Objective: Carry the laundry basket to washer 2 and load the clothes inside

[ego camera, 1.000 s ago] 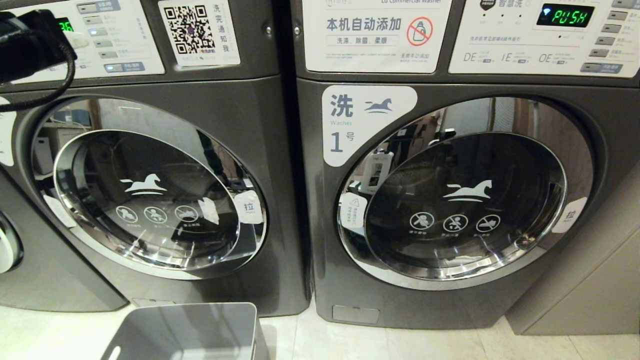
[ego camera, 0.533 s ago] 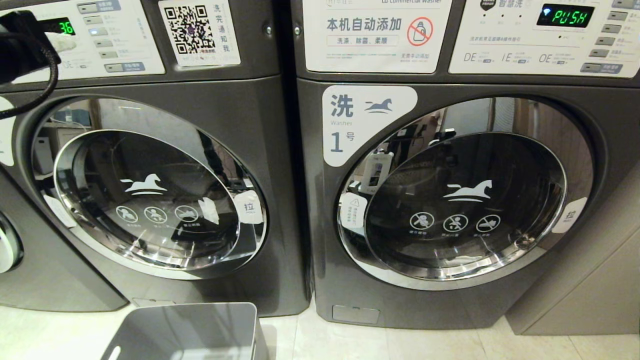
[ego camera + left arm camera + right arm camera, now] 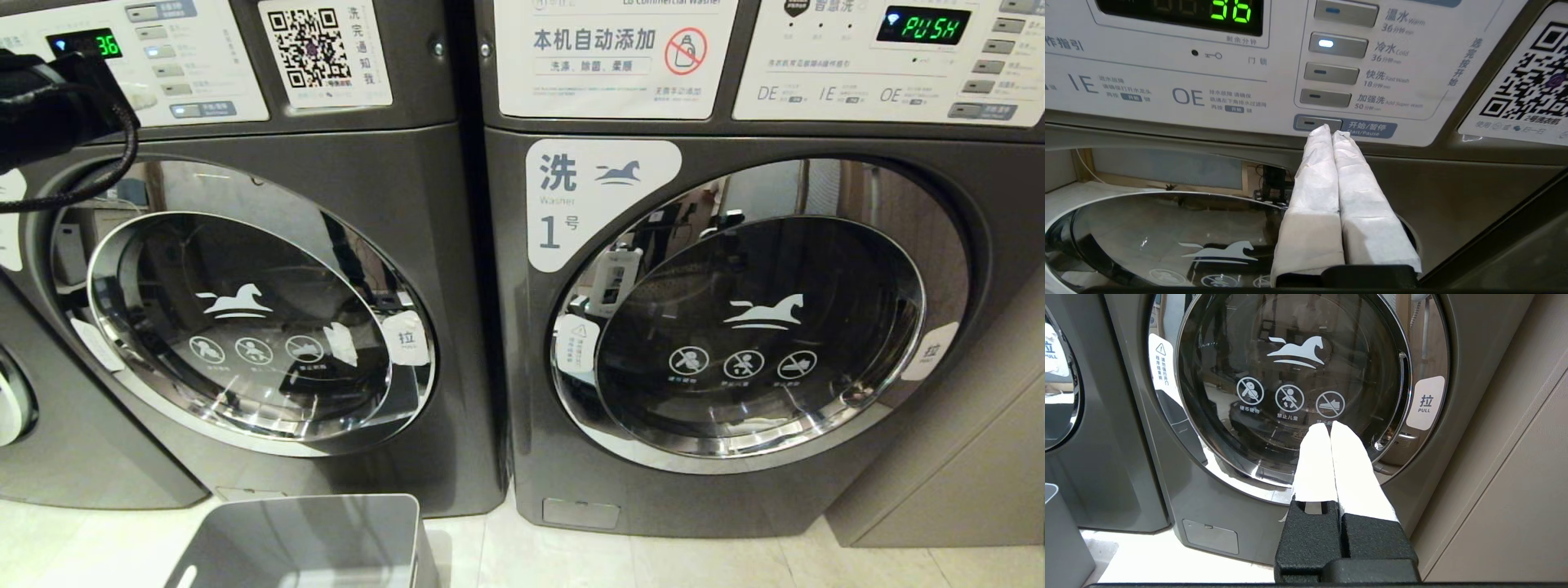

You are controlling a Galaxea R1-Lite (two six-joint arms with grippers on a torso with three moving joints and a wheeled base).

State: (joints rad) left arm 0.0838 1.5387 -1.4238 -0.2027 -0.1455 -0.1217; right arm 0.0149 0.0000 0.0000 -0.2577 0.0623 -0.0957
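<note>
the left gripper (image 3: 1332,131) is up at the buttons of washer 2 (image 3: 245,310), the dark machine on the left. its two white fingers (image 3: 1314,179) are pressed tight together with nothing between them, and the tips sit at the start button (image 3: 1318,122). the little screen (image 3: 1231,11) says 36. the round door (image 3: 241,327) is shut. the laundry basket (image 3: 310,543) sits on the floor in front, near the robot. the right gripper (image 3: 1329,425) hangs low by washer 1 (image 3: 1298,396), pinched shut and empty.
</note>
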